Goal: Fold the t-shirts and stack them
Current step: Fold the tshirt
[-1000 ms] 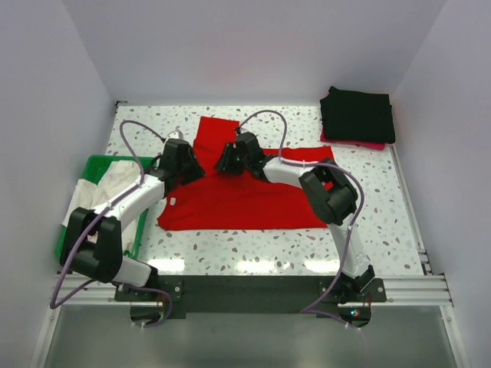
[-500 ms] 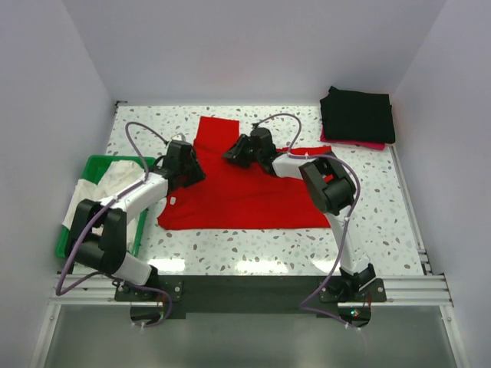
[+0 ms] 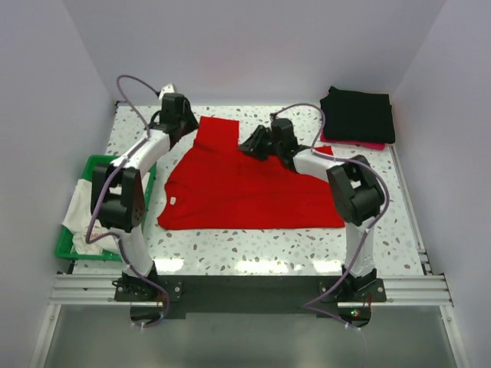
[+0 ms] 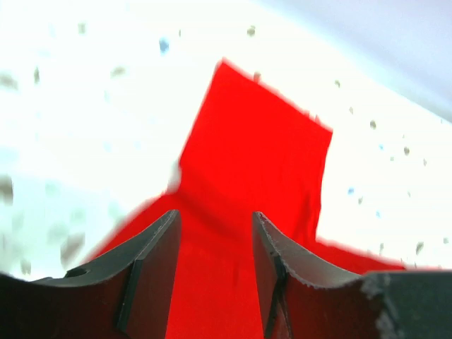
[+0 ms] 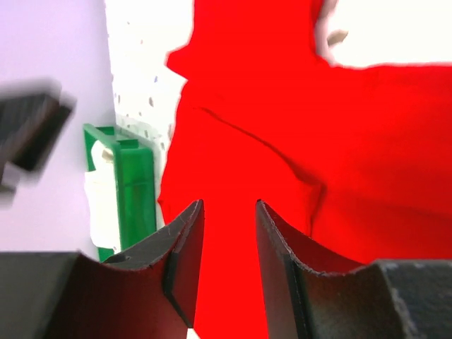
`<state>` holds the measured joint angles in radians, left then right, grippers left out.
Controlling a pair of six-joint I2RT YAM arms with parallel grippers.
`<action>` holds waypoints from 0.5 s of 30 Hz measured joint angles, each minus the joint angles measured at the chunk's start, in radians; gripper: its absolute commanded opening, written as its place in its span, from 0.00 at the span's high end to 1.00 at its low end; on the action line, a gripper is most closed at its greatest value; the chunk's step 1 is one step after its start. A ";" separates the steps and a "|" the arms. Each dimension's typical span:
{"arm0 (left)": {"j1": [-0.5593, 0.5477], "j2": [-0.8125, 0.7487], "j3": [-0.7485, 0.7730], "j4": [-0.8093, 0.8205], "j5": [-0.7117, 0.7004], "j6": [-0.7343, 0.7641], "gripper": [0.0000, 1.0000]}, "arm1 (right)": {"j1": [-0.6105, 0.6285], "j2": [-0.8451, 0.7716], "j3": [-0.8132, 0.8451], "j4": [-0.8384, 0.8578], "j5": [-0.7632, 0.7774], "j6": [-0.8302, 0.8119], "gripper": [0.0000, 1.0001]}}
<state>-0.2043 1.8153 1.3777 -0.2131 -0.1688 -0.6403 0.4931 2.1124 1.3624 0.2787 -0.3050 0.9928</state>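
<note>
One red t-shirt [image 3: 245,192], one white t-shirt [image 3: 77,218], one black stack [image 3: 357,113]; left claw [image 4: 212,219] and right claw [image 5: 229,208] both apart.

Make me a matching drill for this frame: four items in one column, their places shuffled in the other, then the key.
Things
1. red t-shirt
2. black folded t-shirts
3. green basket
4. white t-shirt

Places
A. stacked at the far right corner of the table
B. lying inside the basket
C. spread out in the middle of the table
D. at the left edge of the table

Pairs: 1-C, 2-A, 3-D, 4-B
</note>
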 measured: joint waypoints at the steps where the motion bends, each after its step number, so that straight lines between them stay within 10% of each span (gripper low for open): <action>1: 0.009 0.043 0.057 0.013 -0.006 0.018 0.50 | -0.012 -0.043 -0.009 -0.032 0.004 -0.031 0.60; 15: 0.037 0.563 0.518 0.091 0.033 0.268 0.32 | -0.049 -0.497 -0.191 -0.344 0.136 -0.370 0.60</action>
<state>-0.1673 2.3779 1.8954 -0.1219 -0.1356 -0.3725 0.4438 1.6154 1.1713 -0.0650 -0.1692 0.6231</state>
